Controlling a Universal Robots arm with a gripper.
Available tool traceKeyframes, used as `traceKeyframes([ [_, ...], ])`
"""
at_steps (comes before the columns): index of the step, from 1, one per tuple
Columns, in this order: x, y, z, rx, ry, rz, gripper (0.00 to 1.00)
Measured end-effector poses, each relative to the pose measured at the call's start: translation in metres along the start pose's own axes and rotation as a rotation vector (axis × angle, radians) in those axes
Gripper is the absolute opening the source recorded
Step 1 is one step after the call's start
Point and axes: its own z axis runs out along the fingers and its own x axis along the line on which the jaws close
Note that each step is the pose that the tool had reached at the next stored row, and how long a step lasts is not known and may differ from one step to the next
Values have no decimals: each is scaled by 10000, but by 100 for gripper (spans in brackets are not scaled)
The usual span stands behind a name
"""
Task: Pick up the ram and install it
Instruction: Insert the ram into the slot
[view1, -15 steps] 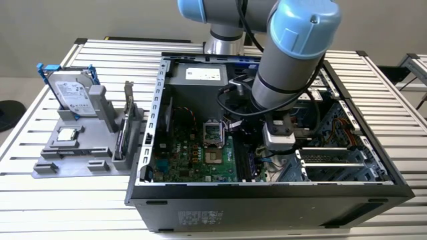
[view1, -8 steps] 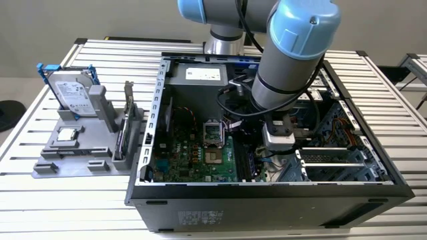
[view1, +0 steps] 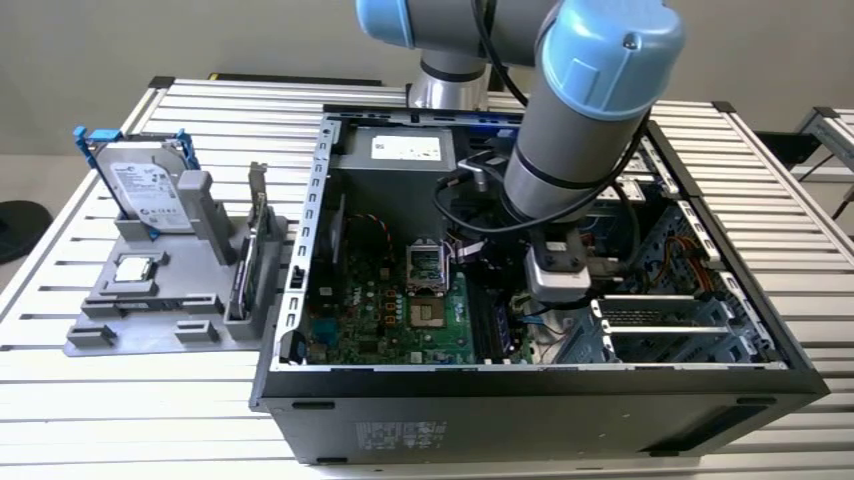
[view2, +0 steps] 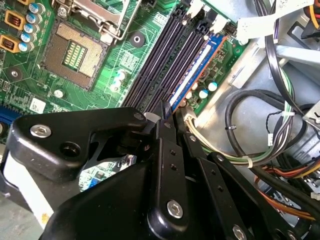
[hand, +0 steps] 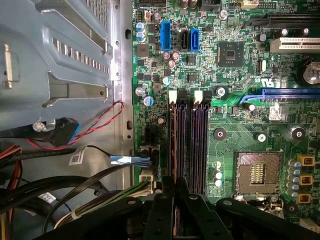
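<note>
Cables (view2: 260, 150) and drive cage (hand: 65, 55) crowding beside the memory slots (hand: 187, 145)

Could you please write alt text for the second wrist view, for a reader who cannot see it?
The black gripper hangs over the motherboard's dark memory slots, with the blue-edged ram seated in the outermost one. An empty processor socket lies beside the slots.

Even bright room light in the exterior view; wrist views sharp on the motherboard (hand: 240, 100), glare top-centre, near linkage soft.
</note>
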Motion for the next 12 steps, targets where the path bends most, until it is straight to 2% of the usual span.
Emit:
traceKeyframes([
  [12,4,3,23,-5,3,0,0],
])
